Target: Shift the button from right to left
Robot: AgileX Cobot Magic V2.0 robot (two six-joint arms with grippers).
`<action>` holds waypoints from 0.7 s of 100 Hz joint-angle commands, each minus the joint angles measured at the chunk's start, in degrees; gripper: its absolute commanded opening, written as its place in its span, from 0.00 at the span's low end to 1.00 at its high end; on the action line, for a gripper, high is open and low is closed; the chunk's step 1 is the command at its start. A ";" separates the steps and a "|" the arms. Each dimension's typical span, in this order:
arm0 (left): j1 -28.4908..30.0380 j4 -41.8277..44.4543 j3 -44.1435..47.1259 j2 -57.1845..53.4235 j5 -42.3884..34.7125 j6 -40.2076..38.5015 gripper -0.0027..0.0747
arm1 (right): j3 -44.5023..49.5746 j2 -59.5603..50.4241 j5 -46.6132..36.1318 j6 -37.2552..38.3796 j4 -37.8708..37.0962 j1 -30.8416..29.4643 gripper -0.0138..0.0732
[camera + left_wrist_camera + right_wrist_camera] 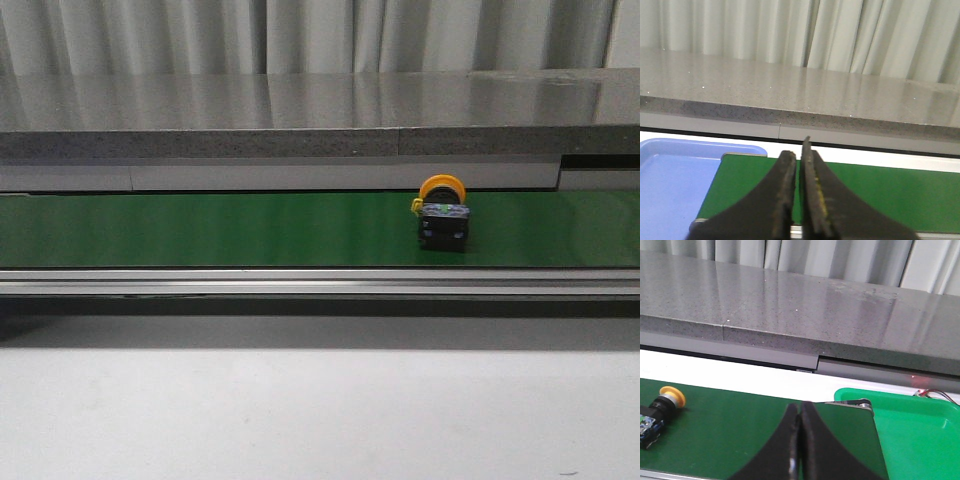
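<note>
The button lies tipped on the green conveyor belt, right of centre; its orange-yellow cap points to the back and its black body with a tiny green mark faces the front. It also shows in the right wrist view, far to one side of my right gripper, which is shut and empty above the belt's right end. My left gripper is shut and empty above the belt's left end. Neither gripper shows in the front view.
A blue tray sits just past the belt's left end. A green tray sits just past the belt's right end. A grey stone counter runs behind the belt, with curtains beyond. A white table surface lies in front.
</note>
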 commanded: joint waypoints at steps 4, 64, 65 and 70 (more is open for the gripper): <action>-0.14 -0.44 -8.58 8.40 2.17 -0.21 0.04 | -1.56 0.05 -4.22 -0.61 -0.49 0.03 0.08; -0.14 0.10 -42.40 51.11 32.68 -0.21 0.04 | -1.56 0.05 -4.22 -0.61 -0.49 0.03 0.08; -0.14 0.08 -42.75 51.72 32.82 -0.21 0.04 | -1.56 0.05 -4.22 -0.61 -0.49 0.03 0.08; -0.14 0.88 -43.75 53.70 33.46 -0.21 0.04 | -1.56 0.05 -4.22 -0.61 -0.49 0.03 0.08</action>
